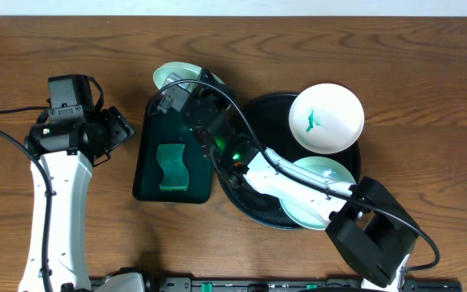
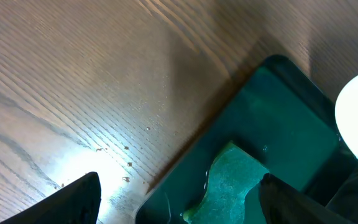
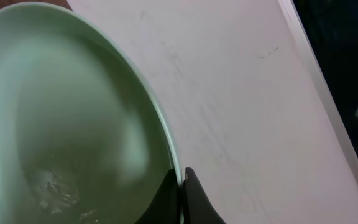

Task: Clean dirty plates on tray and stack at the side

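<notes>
My right gripper [image 1: 186,91] is shut on the rim of a pale mint-green plate [image 1: 171,75], held tilted above the far end of the dark green tray. In the right wrist view the fingers [image 3: 182,180] pinch that plate's [image 3: 73,124] edge, and wet streaks show inside it. A white plate [image 1: 327,119] with a green smear lies at the far right of the black tray [image 1: 267,118]. A second mint-green plate [image 1: 319,174] with a small smear lies at the tray's near side, partly under my right arm. My left gripper [image 1: 124,128] is open and empty, left of the green tray; it also shows in the left wrist view [image 2: 179,202].
A rectangular dark green tray [image 1: 148,154] holds a green sponge [image 1: 171,168], also seen in the left wrist view [image 2: 229,180]. My right arm stretches across the black tray from the near right. Small crumbs lie on the wood [image 2: 114,162].
</notes>
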Motion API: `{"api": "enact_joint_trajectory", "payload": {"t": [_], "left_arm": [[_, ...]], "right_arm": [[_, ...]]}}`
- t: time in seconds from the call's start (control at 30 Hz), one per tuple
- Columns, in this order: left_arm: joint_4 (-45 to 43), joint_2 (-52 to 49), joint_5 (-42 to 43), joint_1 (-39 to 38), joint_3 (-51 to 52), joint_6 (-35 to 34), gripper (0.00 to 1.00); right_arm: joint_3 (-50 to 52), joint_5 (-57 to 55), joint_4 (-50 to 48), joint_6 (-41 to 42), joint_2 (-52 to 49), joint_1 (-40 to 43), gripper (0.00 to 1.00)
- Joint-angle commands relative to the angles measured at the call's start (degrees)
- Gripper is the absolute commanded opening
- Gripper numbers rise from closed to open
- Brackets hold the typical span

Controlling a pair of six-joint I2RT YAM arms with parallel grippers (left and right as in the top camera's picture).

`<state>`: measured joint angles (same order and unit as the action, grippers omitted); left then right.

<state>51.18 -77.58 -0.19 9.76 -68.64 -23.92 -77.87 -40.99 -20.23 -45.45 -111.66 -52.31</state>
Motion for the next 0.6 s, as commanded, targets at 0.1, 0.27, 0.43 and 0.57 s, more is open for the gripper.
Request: {"api": "enact_joint_trajectory", "payload": {"t": [0.1, 0.27, 0.43, 0.57], "left_arm": [[0.2, 0.11, -0.52, 0.24, -0.98, 0.33, 0.82], [0.2, 0.11, -0.52, 0.24, -0.98, 0.33, 0.81], [0.2, 0.11, -0.52, 0.24, -0.98, 0.33, 0.82], [0.2, 0.11, -0.52, 0.24, -0.98, 0.33, 0.81]], "right_arm": [[-1.22, -1.22, -0.11, 2.08, -0.24, -0.28, 0.01], [-1.2, -1.22, 0.09, 6.36, -0.24, -0.28, 0.01], [-1.2, -1.22, 0.33, 8.61, -0.24, -0.28, 0.01], [-1.2, -1.25, 2.8, 10.16, -0.24, -0.28, 0.01]]}}
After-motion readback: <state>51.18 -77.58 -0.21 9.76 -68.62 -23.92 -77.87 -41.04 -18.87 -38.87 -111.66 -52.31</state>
